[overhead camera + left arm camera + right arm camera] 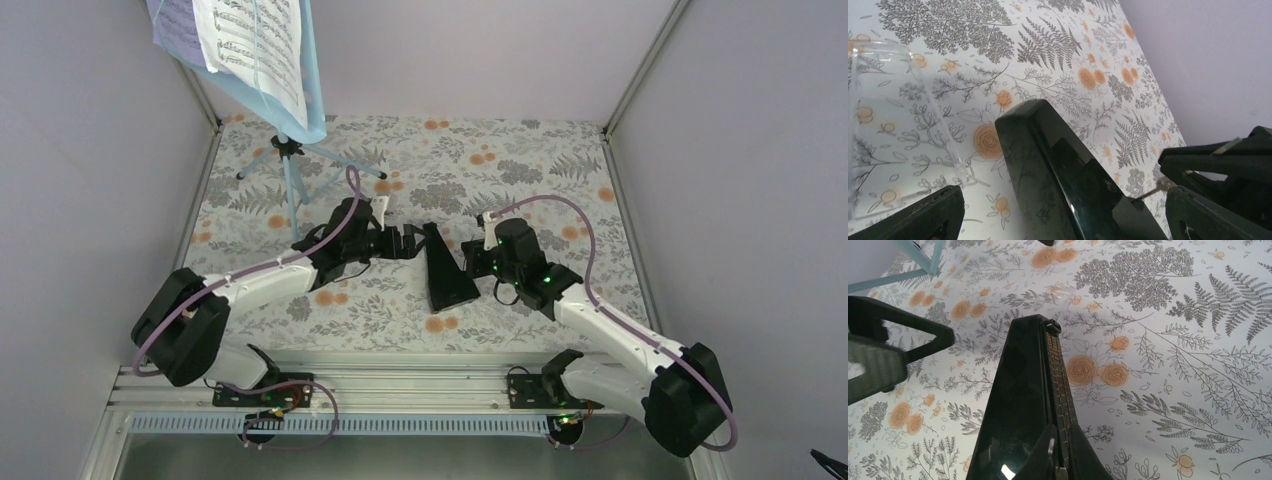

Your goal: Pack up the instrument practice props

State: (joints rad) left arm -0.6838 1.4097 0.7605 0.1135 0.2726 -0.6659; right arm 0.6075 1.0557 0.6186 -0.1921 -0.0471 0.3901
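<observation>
The black pyramid-shaped metronome (pixel 445 270) (pixel 1063 170) (pixel 1018 390) stands mid-table. My left gripper (pixel 410 240) (pixel 1068 215) is open, both fingers to the left of the metronome's upper part without touching it. From the right, my right gripper (pixel 478 258) (pixel 1063 440) is shut on the thin metal pendulum rod (pixel 1157 188) at the metronome's scaled face. The light blue music stand (pixel 290 100) is upright at the back left on thin tripod legs (pixel 913 255). On it rest a white sheet-music page (pixel 255 45) and a lavender one (pixel 175 25).
The floral tablecloth (pixel 540 160) covers the table between grey side walls. A clear plastic piece (pixel 883 100) lies on the cloth just beyond the metronome. The aluminium rail (pixel 400 385) with both arm bases runs along the near edge.
</observation>
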